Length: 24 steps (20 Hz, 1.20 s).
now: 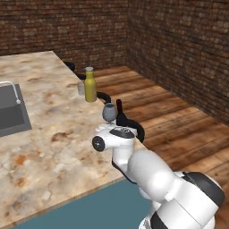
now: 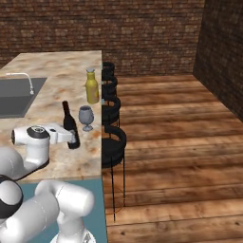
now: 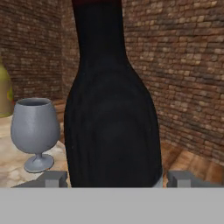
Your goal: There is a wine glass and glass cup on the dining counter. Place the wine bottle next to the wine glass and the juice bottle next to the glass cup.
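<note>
The dark wine bottle (image 2: 70,124) stands upright on the dining counter (image 1: 44,147) near its right edge, close beside the wine glass (image 2: 86,117). My gripper (image 2: 73,138) is low at the bottle's base. In the hand view the wine bottle (image 3: 111,113) sits between my fingertips (image 3: 54,179), which lie against its two sides, and the wine glass (image 3: 35,129) is just left of it. Farther along the counter the olive-yellow juice bottle (image 1: 90,85) stands right next to the glass cup (image 1: 81,88). The arm hides the lower wine bottle (image 1: 119,112) in the left base view.
A grey sink (image 1: 11,112) with a thin tap is set into the counter to the left. Black bar stools (image 2: 111,142) line the counter's right edge over the wooden floor. Brick walls close the room behind.
</note>
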### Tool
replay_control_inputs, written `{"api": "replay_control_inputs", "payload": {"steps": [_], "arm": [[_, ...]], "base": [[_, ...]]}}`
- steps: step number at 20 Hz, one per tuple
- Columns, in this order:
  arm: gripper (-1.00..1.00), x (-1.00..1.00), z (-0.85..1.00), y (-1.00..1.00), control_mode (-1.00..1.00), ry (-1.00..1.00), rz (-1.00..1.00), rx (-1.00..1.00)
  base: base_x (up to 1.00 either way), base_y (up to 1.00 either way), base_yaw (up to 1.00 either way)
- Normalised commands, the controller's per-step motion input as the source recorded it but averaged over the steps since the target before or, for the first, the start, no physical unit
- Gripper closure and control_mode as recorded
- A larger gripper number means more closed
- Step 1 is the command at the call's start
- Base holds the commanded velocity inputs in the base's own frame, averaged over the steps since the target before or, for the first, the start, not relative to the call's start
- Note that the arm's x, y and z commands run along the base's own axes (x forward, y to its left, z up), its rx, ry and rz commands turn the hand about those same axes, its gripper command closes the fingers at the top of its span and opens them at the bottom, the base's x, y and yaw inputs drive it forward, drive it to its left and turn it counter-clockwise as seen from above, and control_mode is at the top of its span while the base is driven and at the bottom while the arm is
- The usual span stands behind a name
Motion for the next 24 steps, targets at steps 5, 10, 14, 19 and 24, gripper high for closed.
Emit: {"api": "replay_control_inputs", "payload": {"steps": [5, 10, 14, 19, 24], "arm": [[1.00, 0.18, -0.06, 0.00, -1.00, 0.00, 0.02, 0.00], [1.00, 0.14, -0.07, 0.00, -1.00, -0.01, 0.00, 0.00], [1.00, 0.09, -0.16, 0.04, -1.00, -0.04, 0.00, 0.00], [1.00, 0.13, -0.12, 0.01, -1.00, -0.05, 0.00, 0.01], [1.00, 0.16, -0.12, 0.00, -1.00, -0.01, 0.00, 0.07]], "base": [[0.00, 0.00, 0.00], [0.00, 0.00, 0.00], [0.00, 0.00, 0.00], [0.00, 0.00, 0.00], [0.00, 0.00, 0.00]]}}
